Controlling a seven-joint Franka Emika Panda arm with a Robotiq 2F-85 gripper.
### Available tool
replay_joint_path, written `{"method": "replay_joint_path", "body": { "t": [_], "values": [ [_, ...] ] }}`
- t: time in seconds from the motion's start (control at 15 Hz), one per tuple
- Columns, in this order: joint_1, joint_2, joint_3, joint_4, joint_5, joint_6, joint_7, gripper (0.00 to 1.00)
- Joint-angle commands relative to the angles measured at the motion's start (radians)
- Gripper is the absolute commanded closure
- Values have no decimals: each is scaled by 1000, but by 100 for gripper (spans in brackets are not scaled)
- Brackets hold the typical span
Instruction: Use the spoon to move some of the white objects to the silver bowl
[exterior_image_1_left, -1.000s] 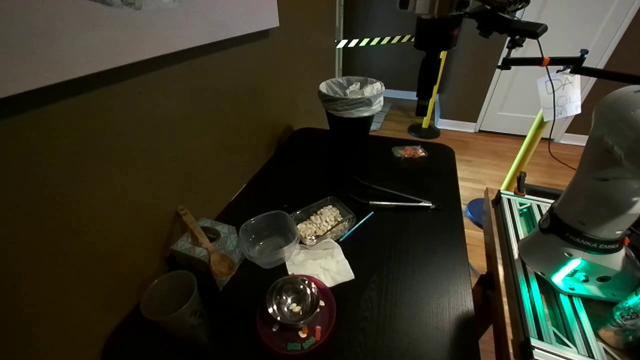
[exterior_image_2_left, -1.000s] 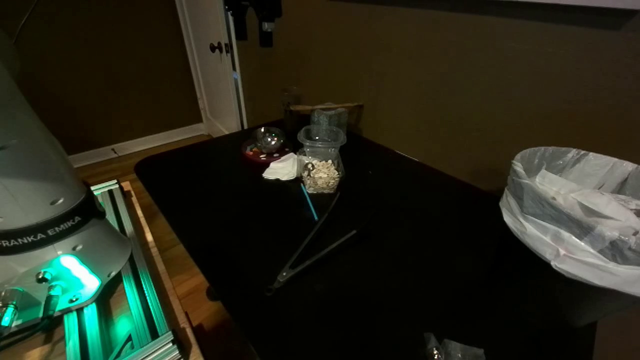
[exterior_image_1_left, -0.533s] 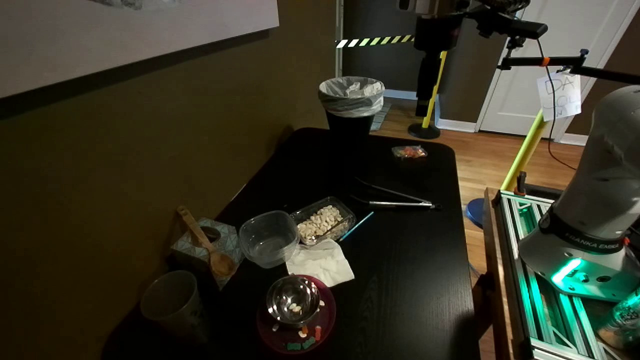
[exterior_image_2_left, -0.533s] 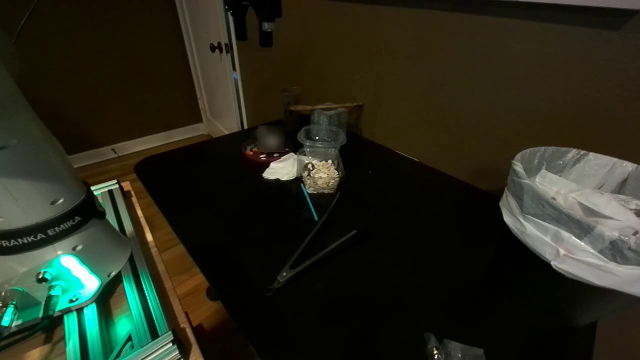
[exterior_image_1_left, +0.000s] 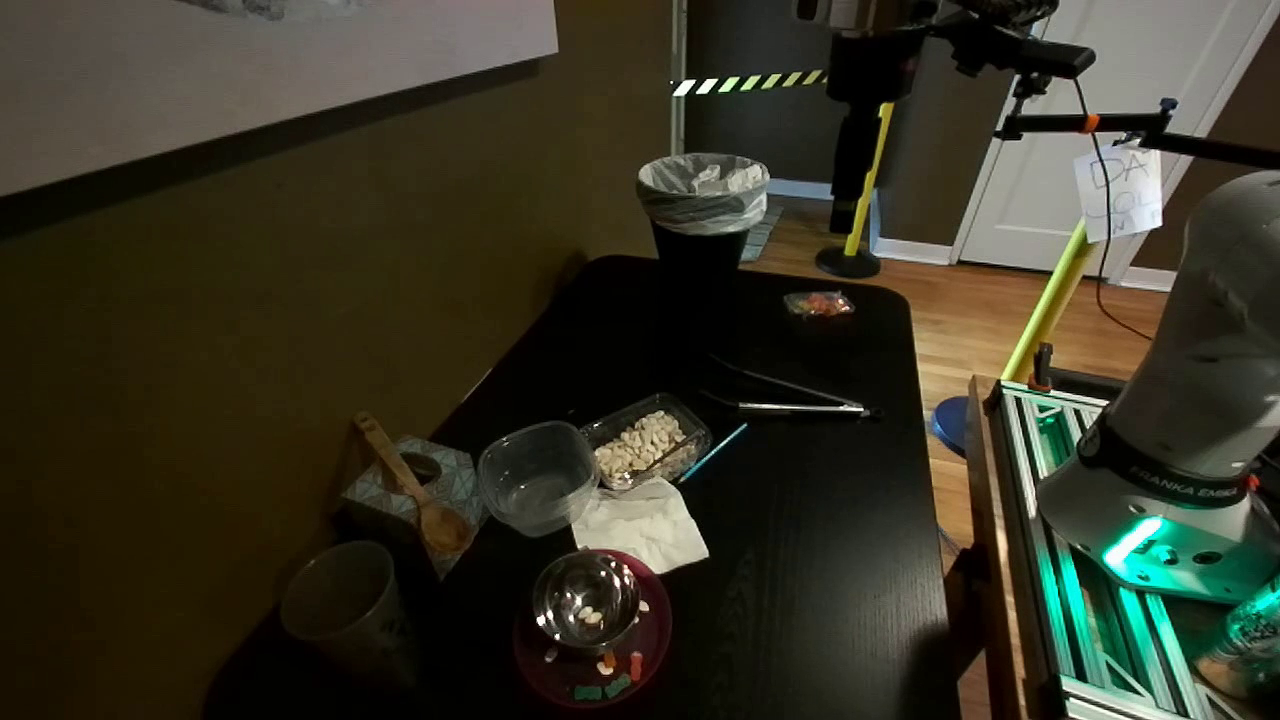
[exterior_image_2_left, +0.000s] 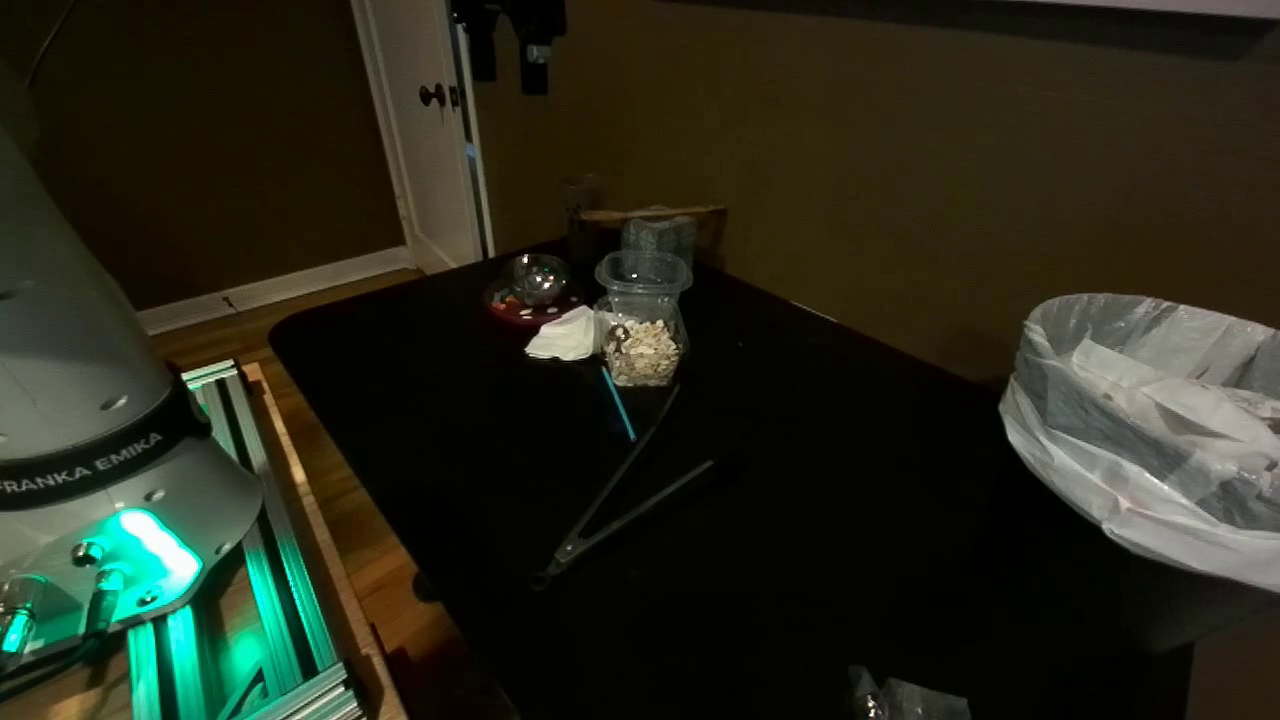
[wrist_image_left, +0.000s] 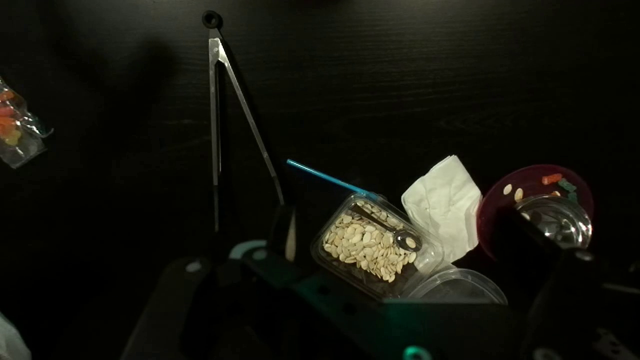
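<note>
Wrist view: the spoon (wrist_image_left: 388, 227) slants, head toward lower right.

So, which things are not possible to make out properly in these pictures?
Gripper, in an exterior view: cut off by the top edge.
Silver bowl, wrist view: partly behind a finger.
Clear tub, wrist view: partly behind the gripper.
Candy bag, wrist view: cut by the left edge.
Tall cup, in an exterior view: inside too dark.
</note>
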Motion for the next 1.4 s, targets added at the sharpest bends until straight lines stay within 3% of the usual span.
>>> {"method": "replay_joint_path", "body": {
  "t": [0.0, 0.33, 0.67, 0.73, 1.33],
  "values": [
    [50, 136, -37, 70, 27, 66, -124, 0],
    [94, 327, -138, 202, 177, 111, -402, 0],
    [63, 508, -185, 324, 406, -16, -594, 0],
    [49, 432, -149, 256, 341, 59, -534, 0],
    [40, 446, -139, 273, 348, 52, -544, 0]
  ]
}}
